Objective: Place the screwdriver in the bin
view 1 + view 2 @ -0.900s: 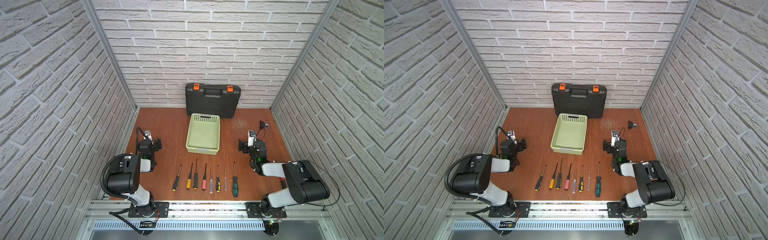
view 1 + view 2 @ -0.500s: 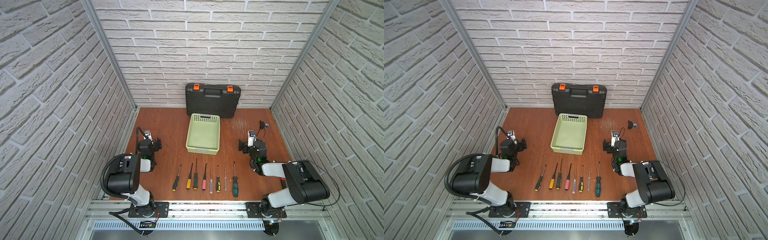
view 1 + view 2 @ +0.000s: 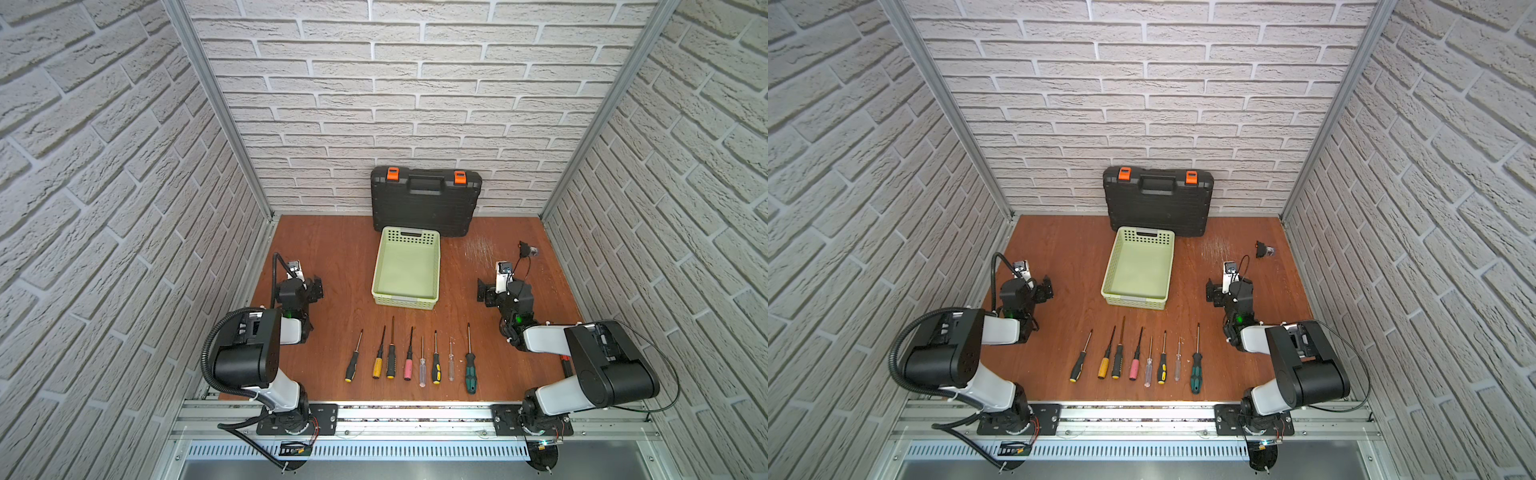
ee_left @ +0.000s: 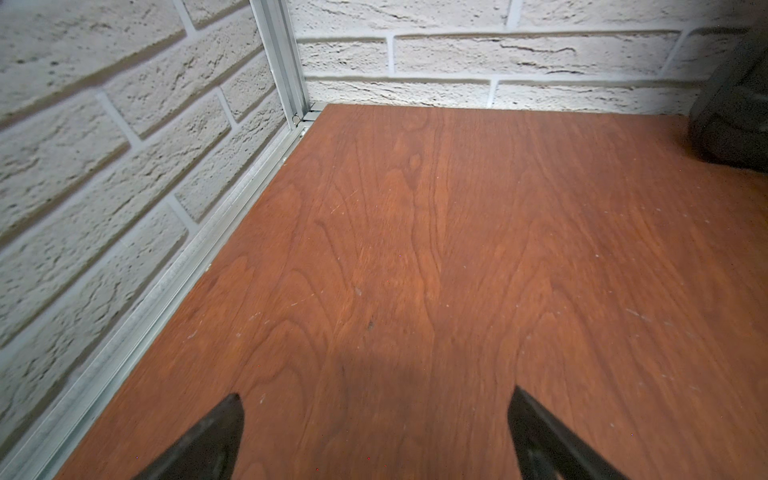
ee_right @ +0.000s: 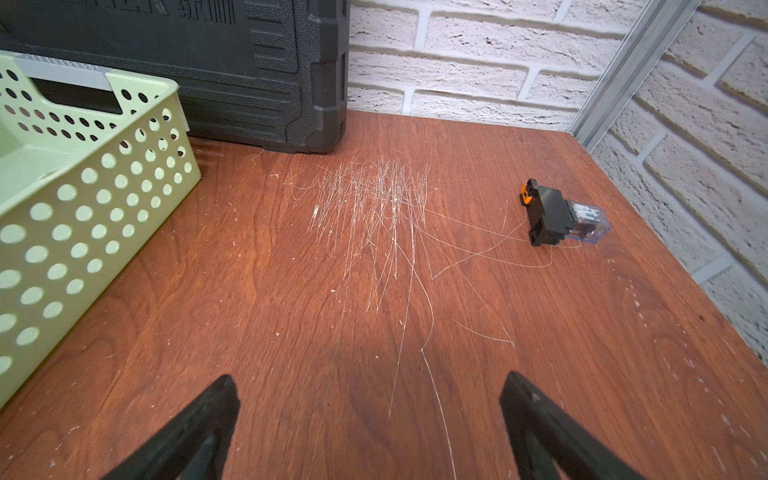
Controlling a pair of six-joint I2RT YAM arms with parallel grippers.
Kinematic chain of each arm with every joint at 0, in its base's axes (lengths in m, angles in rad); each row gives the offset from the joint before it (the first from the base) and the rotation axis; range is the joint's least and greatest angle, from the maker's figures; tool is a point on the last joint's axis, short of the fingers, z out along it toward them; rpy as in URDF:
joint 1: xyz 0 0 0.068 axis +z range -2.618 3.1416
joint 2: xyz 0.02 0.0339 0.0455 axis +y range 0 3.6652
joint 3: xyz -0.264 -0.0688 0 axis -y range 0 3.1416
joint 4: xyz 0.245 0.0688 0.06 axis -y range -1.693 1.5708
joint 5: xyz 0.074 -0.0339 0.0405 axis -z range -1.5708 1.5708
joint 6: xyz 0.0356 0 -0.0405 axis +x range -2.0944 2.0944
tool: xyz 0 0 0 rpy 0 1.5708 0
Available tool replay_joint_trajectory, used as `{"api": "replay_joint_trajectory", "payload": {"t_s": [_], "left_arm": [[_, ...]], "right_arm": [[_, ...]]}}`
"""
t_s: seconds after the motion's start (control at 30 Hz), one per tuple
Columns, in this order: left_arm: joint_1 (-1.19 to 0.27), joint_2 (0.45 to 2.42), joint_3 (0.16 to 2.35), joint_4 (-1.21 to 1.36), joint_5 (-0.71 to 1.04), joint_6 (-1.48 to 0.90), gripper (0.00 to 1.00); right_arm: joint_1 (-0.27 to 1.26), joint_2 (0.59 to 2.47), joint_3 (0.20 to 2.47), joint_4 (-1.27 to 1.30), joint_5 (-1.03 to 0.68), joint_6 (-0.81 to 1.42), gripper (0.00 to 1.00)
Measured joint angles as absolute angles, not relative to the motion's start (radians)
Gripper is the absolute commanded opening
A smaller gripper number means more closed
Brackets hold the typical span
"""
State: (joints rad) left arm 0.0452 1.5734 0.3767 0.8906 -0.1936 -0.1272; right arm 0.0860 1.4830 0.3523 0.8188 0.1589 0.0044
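Several screwdrivers lie side by side near the table's front edge, among them a pink-handled one [image 3: 409, 368] [image 3: 1134, 369] and, at the right end, a green-handled one [image 3: 470, 371] [image 3: 1195, 372]. The pale green bin [image 3: 377, 270] [image 3: 1108, 272] [image 5: 83, 216] stands behind them in the middle and has nothing in it. My left gripper [image 3: 316, 287] [image 3: 1048, 289] [image 4: 376, 392] rests open at the left, over bare wood. My right gripper [image 3: 483, 291] [image 3: 1211, 293] [image 5: 368, 376] rests open at the right of the bin. Neither wrist view shows a screwdriver.
A black toolcase with orange latches [image 3: 426, 203] [image 3: 1158, 203] [image 5: 208, 62] leans against the back wall behind the bin. A small black and clear part [image 3: 527, 250] [image 3: 1264, 249] [image 5: 557, 216] lies at the back right. Brick walls close in three sides.
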Motion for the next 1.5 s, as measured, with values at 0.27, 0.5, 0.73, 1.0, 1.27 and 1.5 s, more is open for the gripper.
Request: {"api": "replay_joint_trajectory", "payload": {"t_s": [0.27, 0.5, 0.73, 1.0, 1.27, 1.5], "left_arm": [[0.045, 1.566, 0.382, 0.870, -0.200, -0.128, 0.98], [0.039, 1.462, 0.664, 0.442, -0.276, -0.162, 0.98], [-0.067, 1.383, 0.907, 0.012, -0.414, -0.326, 0.98], [-0.251, 1.299, 0.929, -0.375, -0.422, -0.476, 0.97], [-0.349, 1.230, 0.933, -0.560, -0.393, -0.549, 0.96], [-0.456, 1.190, 0.930, -0.612, -0.399, -0.586, 0.96]], "right_arm": [[0.086, 1.482, 0.350, 0.822, 0.162, 0.006, 0.99], [0.082, 1.250, 0.507, 0.403, 0.234, 0.080, 1.00], [0.105, 1.039, 0.833, -0.073, 0.183, 0.213, 0.91], [0.347, 0.937, 0.885, -0.611, 0.157, 0.394, 0.81], [0.608, 0.922, 0.885, -0.969, 0.190, 0.629, 0.57], [0.714, 0.956, 0.844, -1.101, 0.177, 0.792, 0.54]]}}
